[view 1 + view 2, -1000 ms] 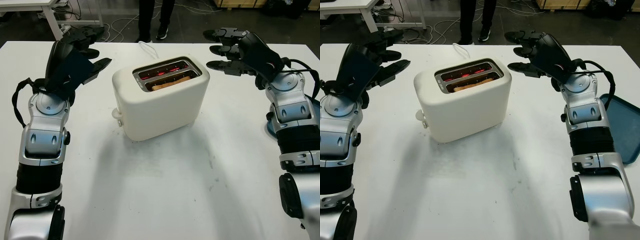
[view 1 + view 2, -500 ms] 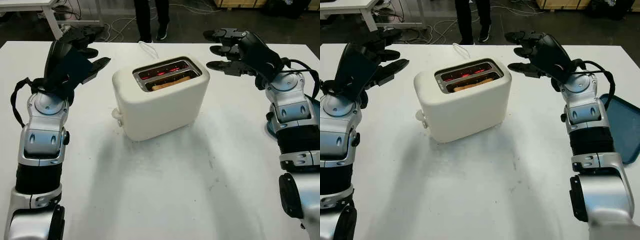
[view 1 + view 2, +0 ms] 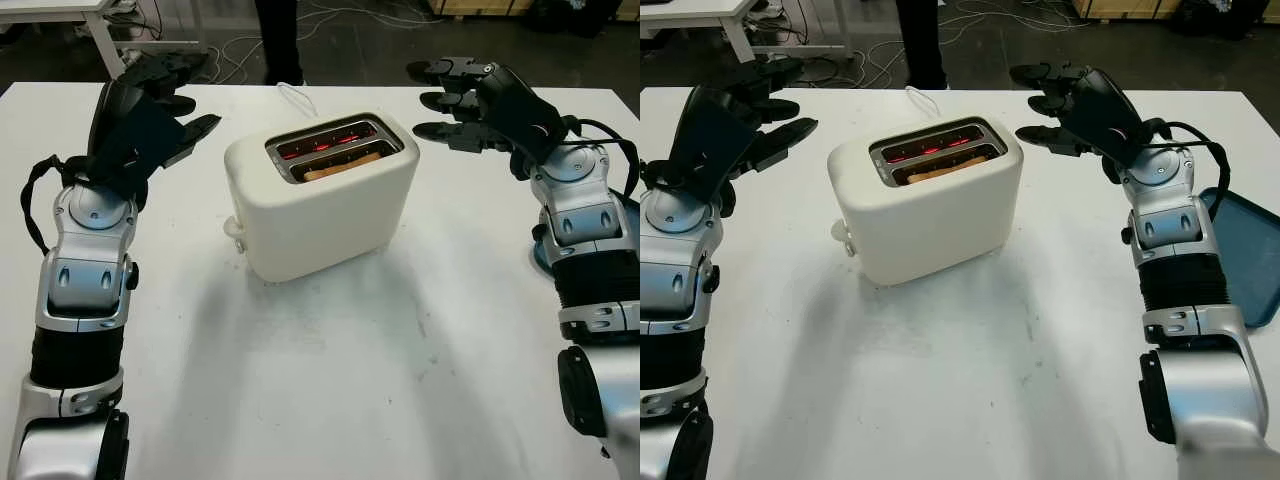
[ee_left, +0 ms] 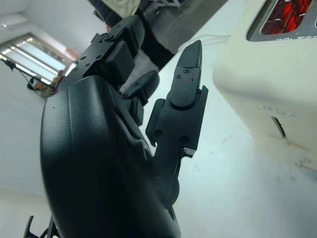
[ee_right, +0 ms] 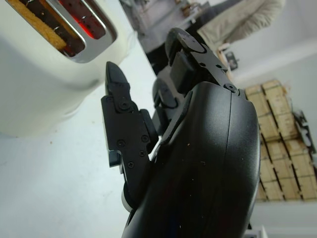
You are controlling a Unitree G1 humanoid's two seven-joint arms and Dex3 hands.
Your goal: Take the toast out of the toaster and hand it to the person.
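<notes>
**Toast sits in the toaster, both my hands empty**

The cream toaster (image 3: pixel 325 192) stands in the middle of the white table (image 3: pixel 330 390). The toast (image 3: pixel 342 165) is down in the nearer slot, and the farther slot glows red. My left hand (image 3: pixel 150 110) is raised to the left of the toaster, apart from it, holding nothing. My right hand (image 3: pixel 470 100) is raised to the right, also empty and not touching. A person's legs (image 3: pixel 277 35) stand behind the table. A blue tray (image 3: pixel 1245 255) lies at the right edge.
</notes>
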